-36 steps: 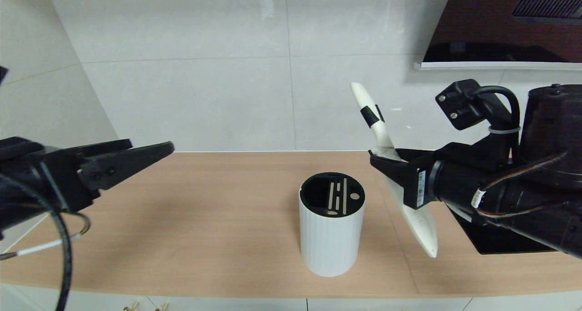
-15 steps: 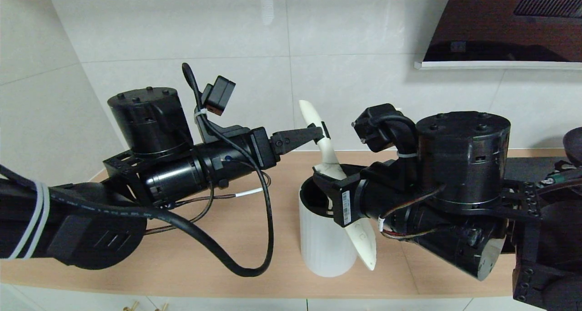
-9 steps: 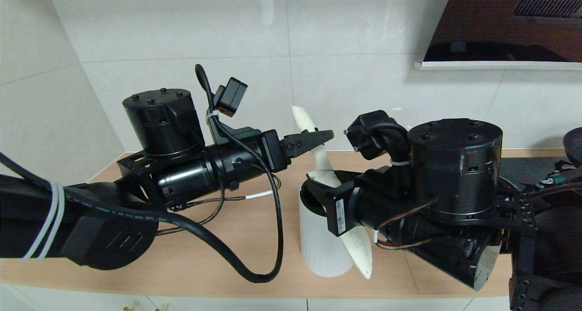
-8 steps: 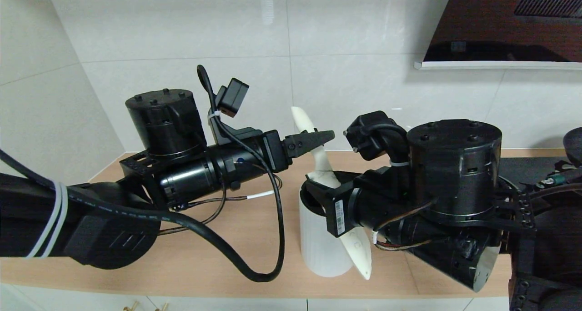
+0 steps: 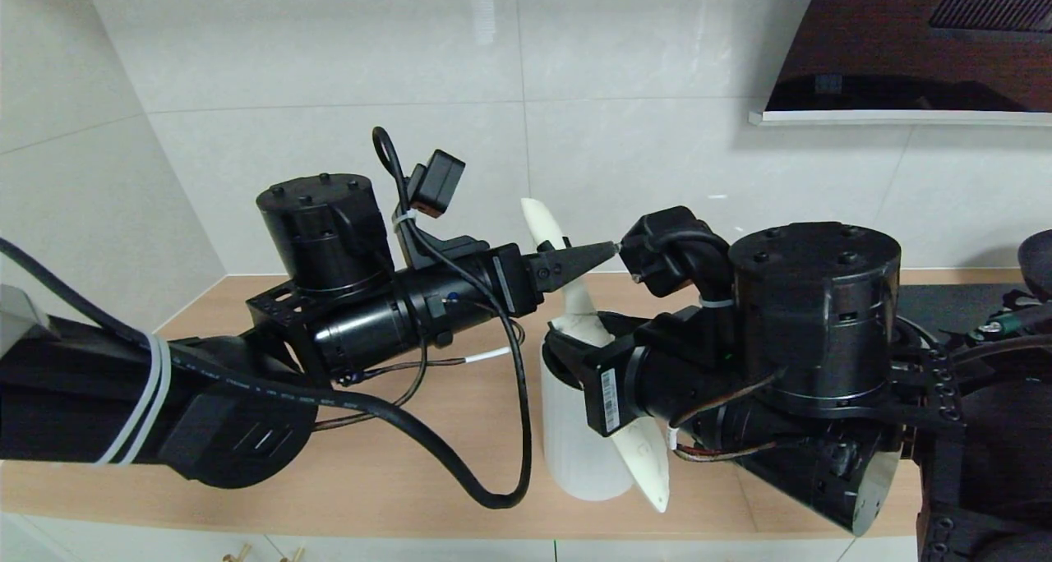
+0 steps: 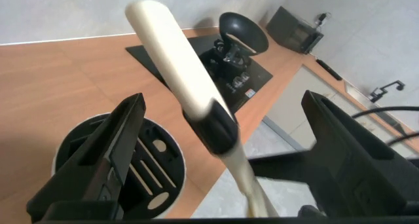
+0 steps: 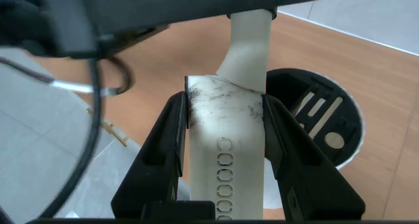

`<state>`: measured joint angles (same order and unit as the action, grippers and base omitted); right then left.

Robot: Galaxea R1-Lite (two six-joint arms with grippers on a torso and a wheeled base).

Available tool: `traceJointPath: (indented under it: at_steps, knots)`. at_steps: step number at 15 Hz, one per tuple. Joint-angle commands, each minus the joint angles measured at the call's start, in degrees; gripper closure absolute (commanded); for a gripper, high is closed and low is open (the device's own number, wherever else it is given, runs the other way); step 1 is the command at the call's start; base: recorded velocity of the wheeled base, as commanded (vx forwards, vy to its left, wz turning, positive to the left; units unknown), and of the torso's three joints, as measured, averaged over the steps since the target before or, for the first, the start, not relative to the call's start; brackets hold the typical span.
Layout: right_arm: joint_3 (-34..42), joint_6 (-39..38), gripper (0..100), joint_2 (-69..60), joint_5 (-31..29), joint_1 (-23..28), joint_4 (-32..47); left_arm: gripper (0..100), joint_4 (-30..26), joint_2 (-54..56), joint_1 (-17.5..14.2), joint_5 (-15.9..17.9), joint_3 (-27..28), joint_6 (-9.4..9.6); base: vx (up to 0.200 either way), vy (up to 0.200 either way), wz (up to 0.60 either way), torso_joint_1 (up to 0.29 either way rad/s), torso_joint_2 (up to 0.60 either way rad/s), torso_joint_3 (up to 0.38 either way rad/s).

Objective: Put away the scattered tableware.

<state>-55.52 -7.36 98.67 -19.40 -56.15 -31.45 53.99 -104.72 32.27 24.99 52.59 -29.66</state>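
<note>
right gripper [image 7: 226,103]: clamped on wide end of spatula [image 5: 575,299], near holder [image 5: 567,451]. left gripper [image 6: 222,112]: wide open astride handle [image 6: 173,67], holding nothing. risk of drop beside holder on early release, or slip on smooth handle.

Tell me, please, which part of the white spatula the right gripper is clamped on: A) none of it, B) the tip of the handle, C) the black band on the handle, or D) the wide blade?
D: in the right wrist view the right gripper has a finger pressed against each edge of the wide blade of the white spatula, and the handle runs on beyond the fingertips.
</note>
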Motion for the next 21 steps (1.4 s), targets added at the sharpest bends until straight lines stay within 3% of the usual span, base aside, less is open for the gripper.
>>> traceJointPath:
  at_steps: [1, 8, 9, 12, 15, 21]
  knots:
    - [0.23, -0.02, 100, -0.06, -0.03, -0.1, -0.01, 0, 0.06, 0.39, -0.01, -0.03, 0.06, 0.04, 0.0, 0.0, 0.0, 0.0, 0.0, 0.0]
    - [0.32, -0.02, 100, -0.23, -0.03, -0.1, -0.1, 0, 0.06, 0.3, 0.08, -0.29, -0.12, 0.04, 0.0, 0.0, 0.0, 0.0, 0.0, 0.0]
    - [0.32, -0.02, 100, -0.23, -0.03, -0.1, -0.1, 100, 0.15, 0.39, 0.08, -0.29, -0.12, 0.04, 0.0, 0.0, 0.0, 0.0, 0.0, 0.0]
    - [0.32, -0.02, 100, -0.23, -0.03, -0.1, -0.1, 100, 0.15, 0.22, 0.16, -0.29, -0.12, 0.13, 0.0, 0.0, 0.0, 0.0, 0.0, 0.0]
    - [0.41, -0.02, 100, -0.15, -0.03, -0.1, -0.1, 100, 0.06, -0.05, 0.08, -0.21, -0.38, 1.53, 0.0, 0.0, 0.0, 0.0, 0.0, 0.0]
    - [0.5, -0.02, 100, -0.41, -0.64, -0.1, -0.8, 100, 0.15, 1.09, 0.08, -0.29, -0.38, 1.53, 0.0, 0.0, 0.0, 0.0, 0.0, 0.0]
